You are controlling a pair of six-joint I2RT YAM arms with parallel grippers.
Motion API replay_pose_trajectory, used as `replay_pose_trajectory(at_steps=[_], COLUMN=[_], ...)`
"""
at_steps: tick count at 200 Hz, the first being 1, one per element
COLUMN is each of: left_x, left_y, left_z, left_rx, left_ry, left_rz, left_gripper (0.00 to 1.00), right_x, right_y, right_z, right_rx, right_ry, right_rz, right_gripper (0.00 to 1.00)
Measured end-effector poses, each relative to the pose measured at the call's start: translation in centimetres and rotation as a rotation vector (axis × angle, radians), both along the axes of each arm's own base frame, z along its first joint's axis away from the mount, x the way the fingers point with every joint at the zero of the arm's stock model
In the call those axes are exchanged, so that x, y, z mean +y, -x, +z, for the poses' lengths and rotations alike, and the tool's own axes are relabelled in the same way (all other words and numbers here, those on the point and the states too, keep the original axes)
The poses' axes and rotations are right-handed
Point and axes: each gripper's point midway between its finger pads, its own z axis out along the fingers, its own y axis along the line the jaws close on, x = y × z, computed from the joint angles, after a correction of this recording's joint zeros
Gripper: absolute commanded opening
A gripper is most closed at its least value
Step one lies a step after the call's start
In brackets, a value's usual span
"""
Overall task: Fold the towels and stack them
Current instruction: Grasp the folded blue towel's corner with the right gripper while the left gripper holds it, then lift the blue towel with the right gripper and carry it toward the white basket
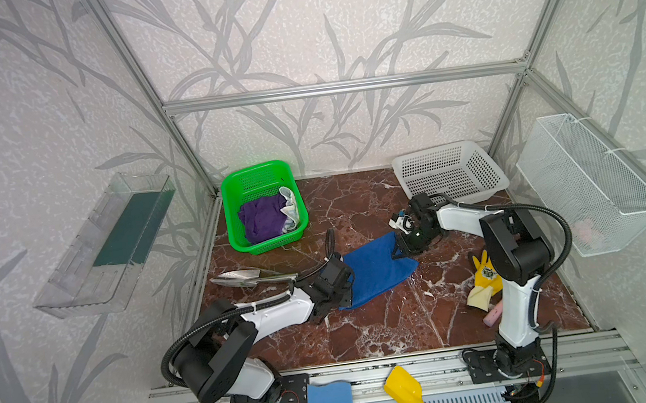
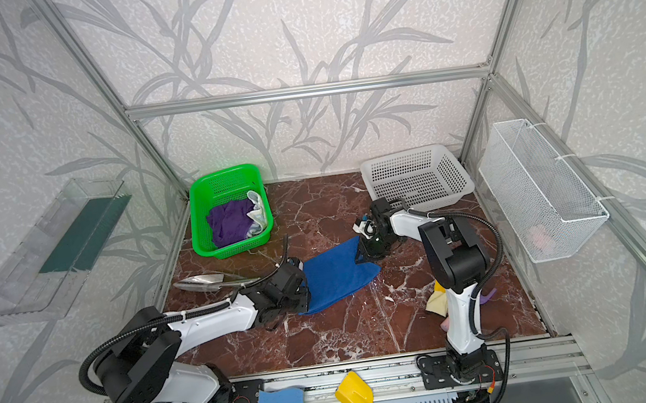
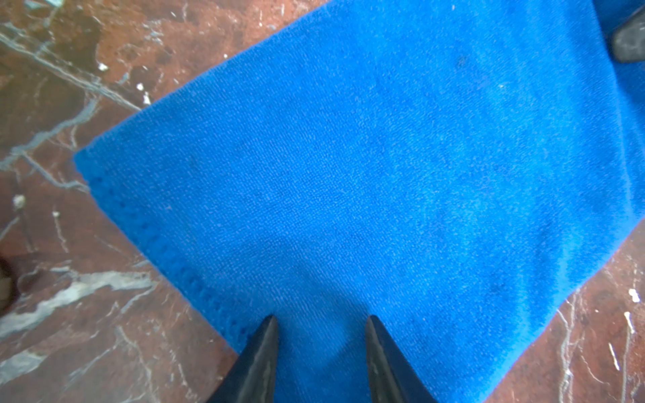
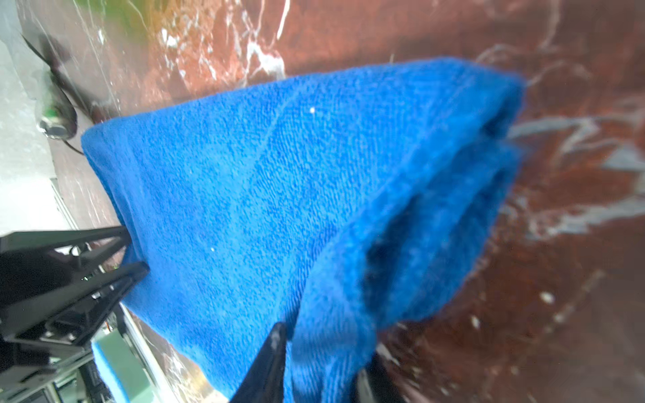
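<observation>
Evidently, right claw (image 1: 400, 249) grasped blue towel (image 1: 376, 271) at a bunched corner; left claw (image 3: 321, 321) hold was indeterminate; uneven tension could skew the fold.

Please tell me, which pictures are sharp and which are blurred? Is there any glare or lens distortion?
Both top views: sharp and evenly lit; the wide lens makes the frame posts splay outward; the marble table shows faint sheen. Left wrist view: the blue towel shows a crisp weave. Right wrist view: blurred, the towel's far edge and the marble smeared, one side washed out bright.
</observation>
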Motion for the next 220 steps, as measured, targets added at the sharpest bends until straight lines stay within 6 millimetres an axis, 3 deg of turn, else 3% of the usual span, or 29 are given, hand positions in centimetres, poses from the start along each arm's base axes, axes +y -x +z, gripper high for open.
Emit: replay_pose_trajectory(at_steps=[20,85,114,125,130,134,176,197,220], left_x=[-0.1,-0.1,0.0,0.1,0.2,0.2,-0.1,0.0,0.2], left_y=[-0.1,-0.2,-0.4,-0.5,-0.6,-0.7,-2.5,-3.1,-3.5], left_z=[0.0,0.1,0.5,0.8,1.0,1.2,4.6,6.0,7.3], left_rx=[-0.002,-0.01,-0.023,-0.037,-0.046,-0.054,-0.168,-0.227,-0.292], left_ry=[0.003,0.005,0.001,-0.004,-0.005,-0.01,-0.003,0.01,0.037], left_rz=[-0.001,-0.005,-0.011,-0.011,-0.009,-0.015,-0.015,-0.005,0.01], left_gripper=[0.43,0.48,0.51,0.54,0.78,0.84,0.84,0.84,0.84], right_x=[0.5,1.1,0.4,0.0,-0.1,-0.2,-0.2,-0.4,-0.8], right_y=[0.0,-0.3,-1.6,-2.5,-3.0,-3.4,-9.3,-11.2,-12.7], right_z=[-0.4,-0.2,0.3,0.9,1.3,1.7,7.2,8.1,7.7], right_rx=[-0.003,-0.028,-0.086,-0.115,-0.13,-0.144,-0.326,-0.364,-0.369], right_ry=[0.013,0.042,0.13,0.168,0.182,0.194,0.276,0.324,0.379], right_rz=[0.013,0.027,0.034,0.032,0.032,0.035,0.039,0.049,0.065], right_gripper=[0.0,0.0,0.0,0.0,0.0,0.0,0.0,0.0,0.0])
